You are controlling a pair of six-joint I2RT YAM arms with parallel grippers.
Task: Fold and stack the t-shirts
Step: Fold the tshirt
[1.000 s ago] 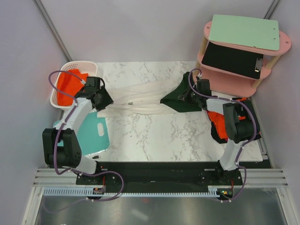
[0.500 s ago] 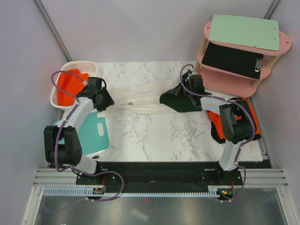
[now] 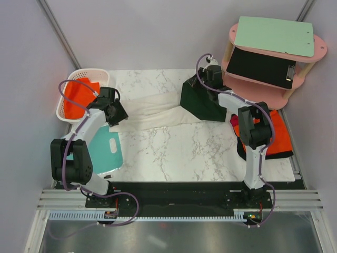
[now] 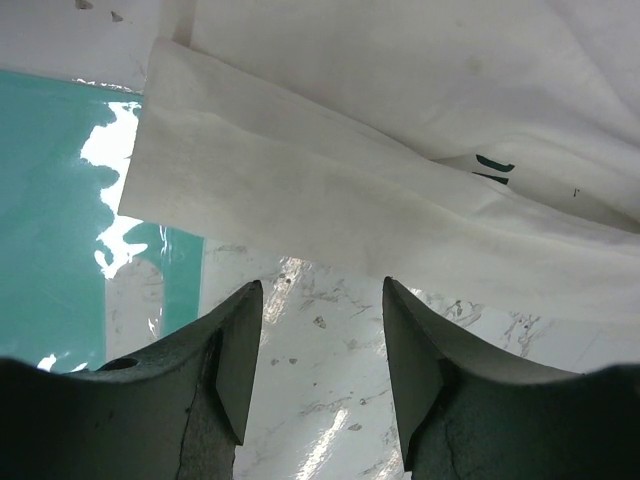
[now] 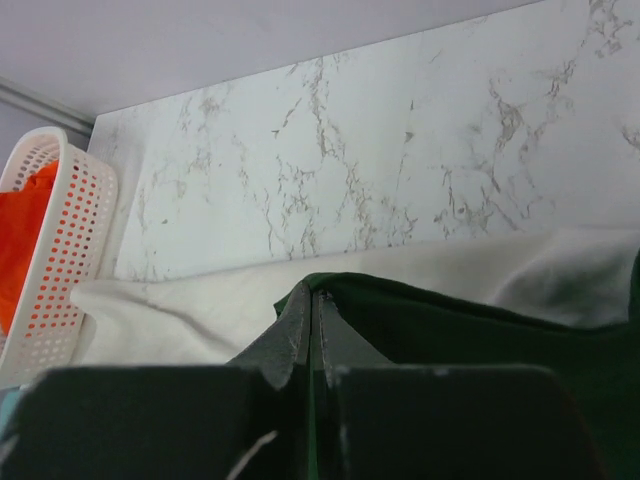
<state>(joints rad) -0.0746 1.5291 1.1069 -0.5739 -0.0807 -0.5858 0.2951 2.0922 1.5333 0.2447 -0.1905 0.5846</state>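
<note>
The cream-white t-shirt (image 3: 152,108) is laid as a long, crumpled band across the upper middle of the marble table (image 3: 174,150). Its right end is met by the dark green t-shirt (image 3: 202,105), which is gathered in a heap in the upper right part of the table.

The right gripper (image 3: 201,84) is placed at the upper edge of the green heap. In the right wrist view its jaws are seen pressed together on a raised fold of the green cloth, and the cream cloth is seen just behind that fold.

The left gripper (image 4: 320,350) is placed at the left end of the cream shirt. Its jaws are held moderately apart and nothing is gripped between them; only bare marble is seen there. The hem of the cream shirt lies just above the fingertips in that frame, and its dark lettering (image 4: 495,165) is seen at the right. A corner of the shirt is laid over a teal mat (image 4: 60,200).

A white basket (image 3: 67,113) with an orange cloth (image 3: 76,95) is seen at the upper left, and a pink shelf (image 3: 263,84) at the upper right.
</note>
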